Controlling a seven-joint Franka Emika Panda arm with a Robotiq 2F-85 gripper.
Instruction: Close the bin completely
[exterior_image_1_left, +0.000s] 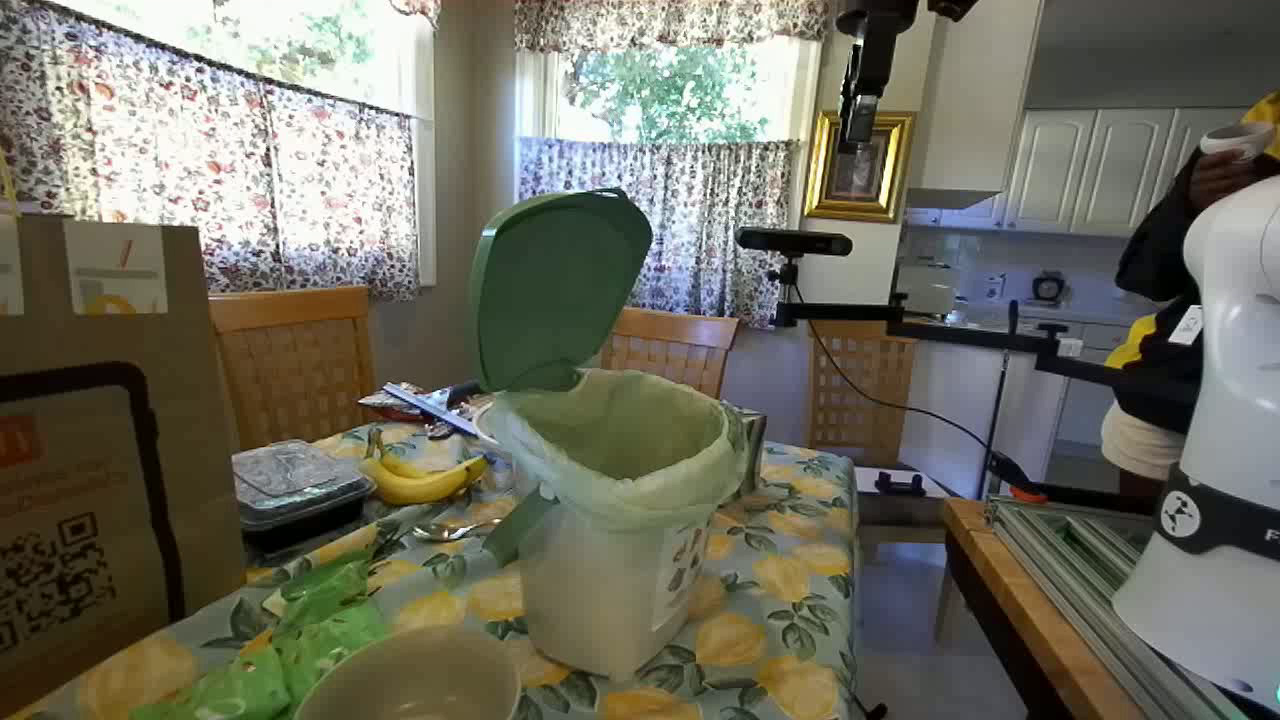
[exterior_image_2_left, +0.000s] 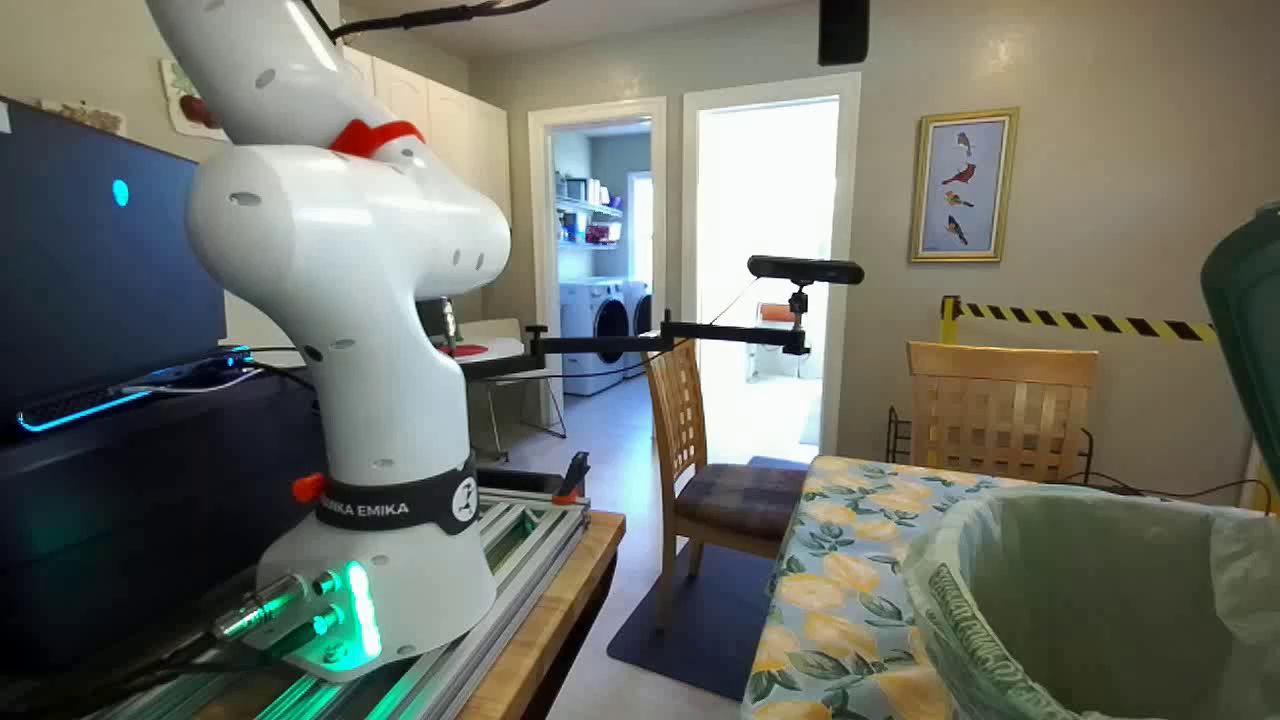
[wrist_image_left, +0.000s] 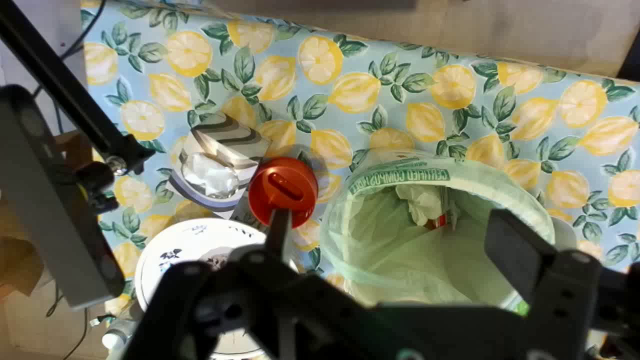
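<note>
We find the bin (exterior_image_1_left: 590, 600) gaping and the pincer (wrist_image_left: 397, 240) spread wide

In an exterior view we see the bin upright on the table (exterior_image_1_left: 790, 680), its green lid (exterior_image_1_left: 560, 285) raised and a pale liner (exterior_image_1_left: 645, 502) folded over its edge. That lid reaches us through both exterior views alone. In an exterior view we also have bananas (exterior_image_1_left: 420, 484) and a clear-topped tray (exterior_image_1_left: 300, 490) to the left of the bin, with a pale bowl (exterior_image_1_left: 412, 672) and a green packet (exterior_image_1_left: 320, 640) at its front left. The wrist view alone shows us crumpled paper (wrist_image_left: 420, 202) and something red (wrist_image_left: 441, 221) inside the bin, and a round red cap (wrist_image_left: 282, 189) just beside it. There we can tell that the pincer's fingers (wrist_image_left: 517, 250) stand far apart, higher than the bin. In an exterior view we get a framed bird picture (exterior_image_2_left: 963, 187) on the wall (exterior_image_2_left: 1130, 200) beyond the bin.
</note>
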